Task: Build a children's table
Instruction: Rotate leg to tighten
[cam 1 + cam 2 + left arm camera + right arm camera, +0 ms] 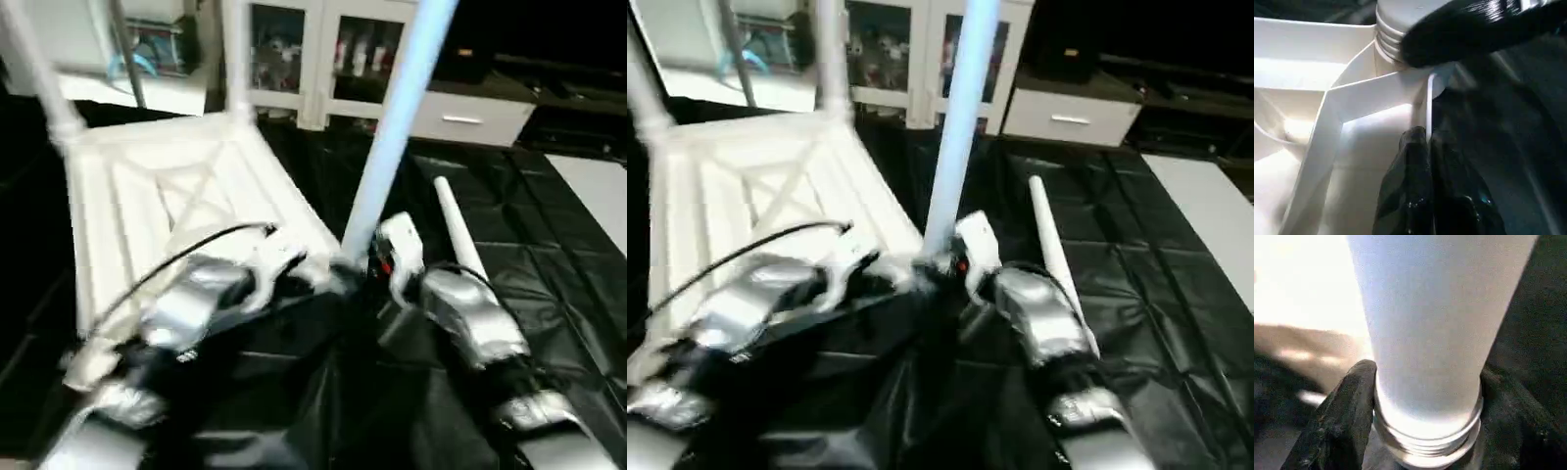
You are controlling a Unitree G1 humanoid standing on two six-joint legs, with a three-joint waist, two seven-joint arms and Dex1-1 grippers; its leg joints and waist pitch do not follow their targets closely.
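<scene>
The children's table lies upside down on black cloth: its white tabletop [147,196] shows the X-ribbed underside. Two white legs [34,59] [235,49] stand in the far corner sockets. A third leg [392,127] rises from the near right corner socket. My right gripper [1427,396] is shut on this leg's threaded base [1430,445], one black finger [1347,416] on each side. My left gripper [1425,139] is shut on the tabletop's thin rim [1428,98] just beside that corner. A fourth leg [458,230] lies loose on the cloth to the right.
White cabinets with glass doors [323,59] and a white drawer unit [470,117] stand behind the work table. A pale flat panel [598,196] lies at the right edge. Black cloth [549,294] covers the surface around the loose leg.
</scene>
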